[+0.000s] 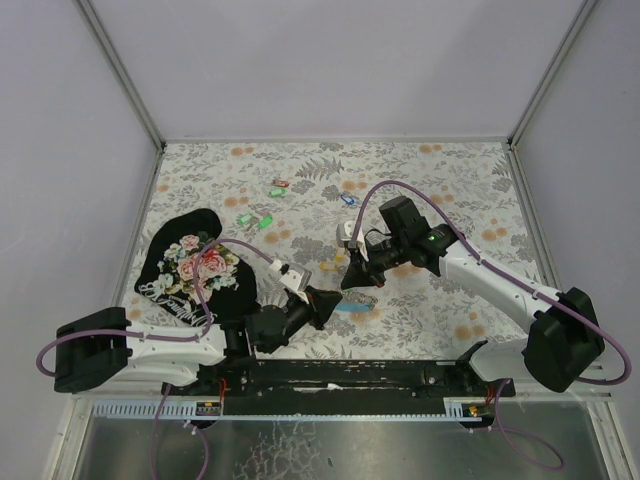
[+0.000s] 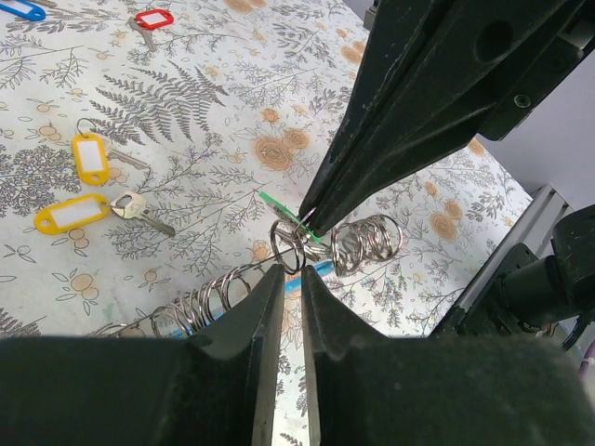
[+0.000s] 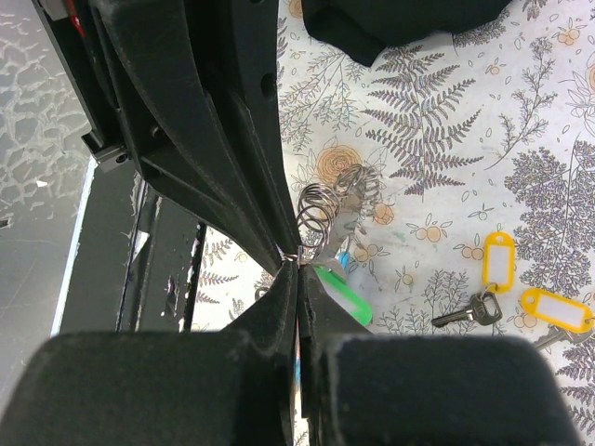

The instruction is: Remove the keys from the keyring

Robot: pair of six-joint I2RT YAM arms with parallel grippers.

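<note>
The keyring (image 2: 368, 243) is a floppy grey coil of wire loops with a blue section (image 1: 350, 307), held up above the table between the grippers. The green tag of the keys (image 3: 346, 299) sticks out at the tip of my right gripper (image 3: 297, 260), which is shut on it and reaches in from the upper right in the left wrist view (image 2: 307, 223). My left gripper (image 2: 285, 272) meets it tip to tip. Its jaws stand almost together, nipping a metal ring (image 2: 288, 247) of the keyring. In the top view the two grippers (image 1: 326, 304) (image 1: 347, 281) touch over the coil.
Two yellow tags (image 2: 90, 158) (image 2: 72, 213) with a loose key (image 2: 139, 210) lie left of the coil. A red tag (image 2: 153, 19) and a blue tag (image 2: 23, 9) lie farther back. The black floral cloth (image 1: 195, 265) sits by the left arm.
</note>
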